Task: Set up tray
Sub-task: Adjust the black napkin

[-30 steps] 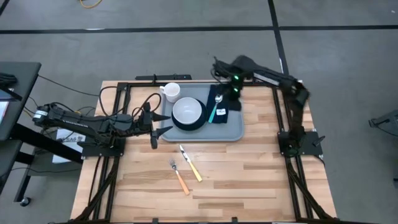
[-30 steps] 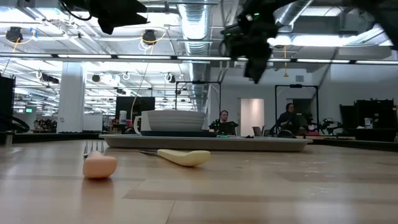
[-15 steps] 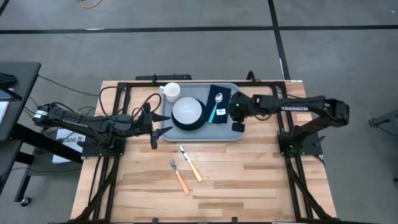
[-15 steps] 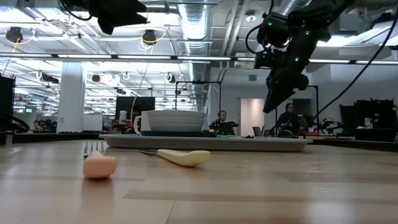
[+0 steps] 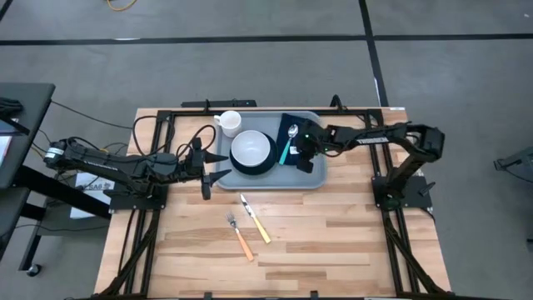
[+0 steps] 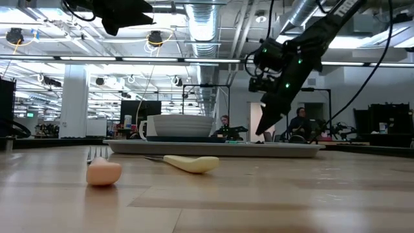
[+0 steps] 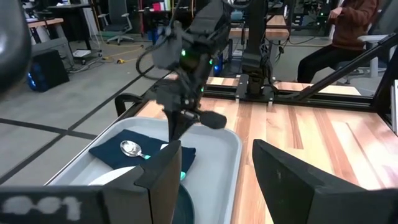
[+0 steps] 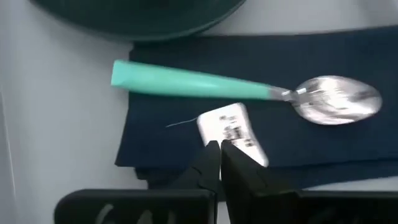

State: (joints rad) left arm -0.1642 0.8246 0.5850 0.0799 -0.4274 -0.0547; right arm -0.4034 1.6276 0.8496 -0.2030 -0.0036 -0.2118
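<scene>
The light grey-blue tray (image 5: 283, 177) lies at the table's far middle. On it stand a white bowl (image 5: 251, 148) on a dark plate, and a navy napkin (image 8: 311, 143) with a teal-handled spoon (image 8: 199, 81) lying on it. A white mug (image 5: 229, 122) stands at the tray's far left corner. My right gripper (image 8: 219, 152) is shut and slants down over the napkin, its tips by the napkin's white label (image 8: 227, 127). My left gripper (image 5: 218, 167) waits open at the tray's left edge. My right gripper comes from the table's right, slanting down, with its shut fingertips (image 7: 174, 138) at the napkin's surface next to the white label, on the right side of the spoon. Whether they touch the cloth I cannot tell. The napkin lies flat on the tray.
A fork with an orange handle (image 5: 241, 237) and a knife with a yellow handle (image 5: 256, 221) lie on the bare wood on the near side of the tray. Black frame rails run along the table's left, right and far edges.
My right gripper has come down from high over the tray's far edge toward the near edge and has tipped steeply downward, ending just over the napkin beside the spoon. The things on the tray have kept their places.
</scene>
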